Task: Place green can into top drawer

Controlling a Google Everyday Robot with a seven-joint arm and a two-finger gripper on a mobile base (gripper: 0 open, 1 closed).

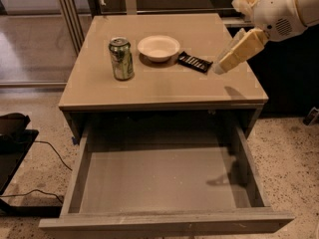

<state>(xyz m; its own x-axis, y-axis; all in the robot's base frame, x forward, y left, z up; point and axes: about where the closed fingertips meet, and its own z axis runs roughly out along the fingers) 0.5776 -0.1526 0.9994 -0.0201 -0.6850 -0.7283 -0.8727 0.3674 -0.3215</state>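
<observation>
Camera view looks down on a low tan cabinet [164, 88] with its top drawer [159, 180] pulled fully out toward me, its flat grey bottom and low side walls in view. On the cabinet top, toward the left, I see the green can [121, 59] standing upright with its silver lid up. Just to its right sits a white bowl [158, 47], and right of the bowl lies a flat black packet [195, 61]. My gripper [222, 67] comes in from the upper right on a white arm [279, 9], angled down and to the left, with its tip hanging above the cabinet top just beside the packet's right end. It is well apart from the can. The gripper is fully open. A black cable [47, 148] trails across the speckled floor [289, 153] on the left.
</observation>
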